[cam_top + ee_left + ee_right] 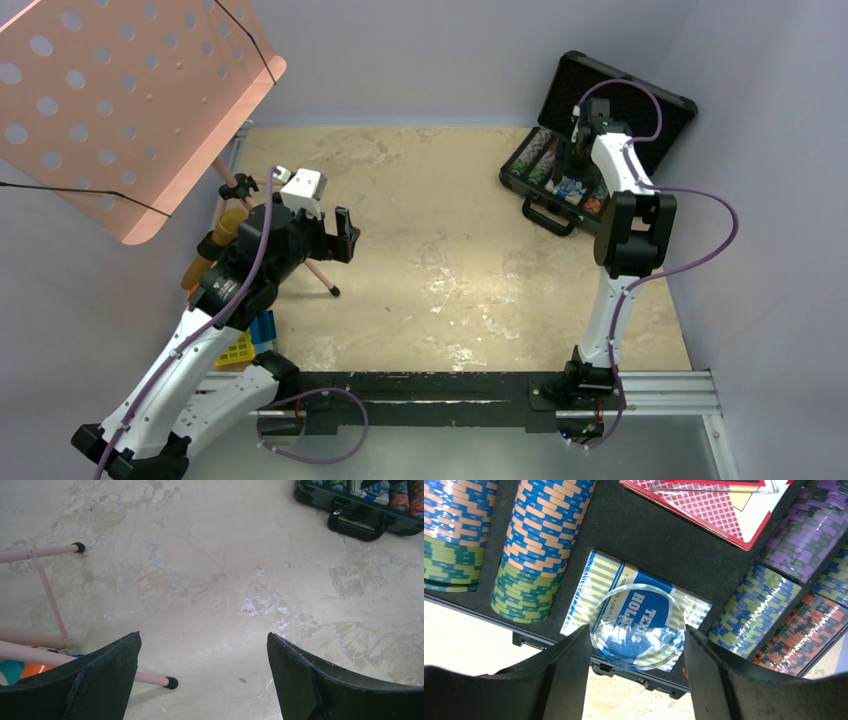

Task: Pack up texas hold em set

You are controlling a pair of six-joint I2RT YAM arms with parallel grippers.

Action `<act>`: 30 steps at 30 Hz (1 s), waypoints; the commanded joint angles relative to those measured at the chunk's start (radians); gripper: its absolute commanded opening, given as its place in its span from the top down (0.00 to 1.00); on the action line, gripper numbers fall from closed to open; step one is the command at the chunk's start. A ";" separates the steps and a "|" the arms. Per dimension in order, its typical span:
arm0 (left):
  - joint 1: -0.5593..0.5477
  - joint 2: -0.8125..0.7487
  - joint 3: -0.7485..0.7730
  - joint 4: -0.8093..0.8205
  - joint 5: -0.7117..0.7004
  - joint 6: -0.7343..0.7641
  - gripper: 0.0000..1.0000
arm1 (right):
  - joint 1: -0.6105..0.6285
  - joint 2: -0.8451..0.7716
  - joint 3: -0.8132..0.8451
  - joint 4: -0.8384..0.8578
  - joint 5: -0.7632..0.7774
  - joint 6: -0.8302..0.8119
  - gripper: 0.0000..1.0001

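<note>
Scuffed beige table stretched before us. At its far right, inside the open black hard briefcase, our right pincer grasped a clear round plastic button over the blue-and-white card deck. Our left pincer hung released.

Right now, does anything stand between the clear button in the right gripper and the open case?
Nothing visible does. The right gripper holds the clear button over the case, directly above the blue deck lying in its slot.
</note>
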 commanded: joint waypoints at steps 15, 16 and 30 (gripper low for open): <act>0.004 -0.021 0.007 0.041 0.007 -0.002 0.01 | 0.001 0.021 0.048 -0.002 0.022 -0.022 0.34; 0.004 -0.021 0.007 0.041 0.007 -0.002 0.01 | 0.001 0.019 0.050 -0.004 0.029 -0.024 0.30; 0.004 -0.017 0.003 0.044 -0.001 0.003 0.00 | 0.002 -0.076 0.167 -0.047 0.083 -0.030 0.15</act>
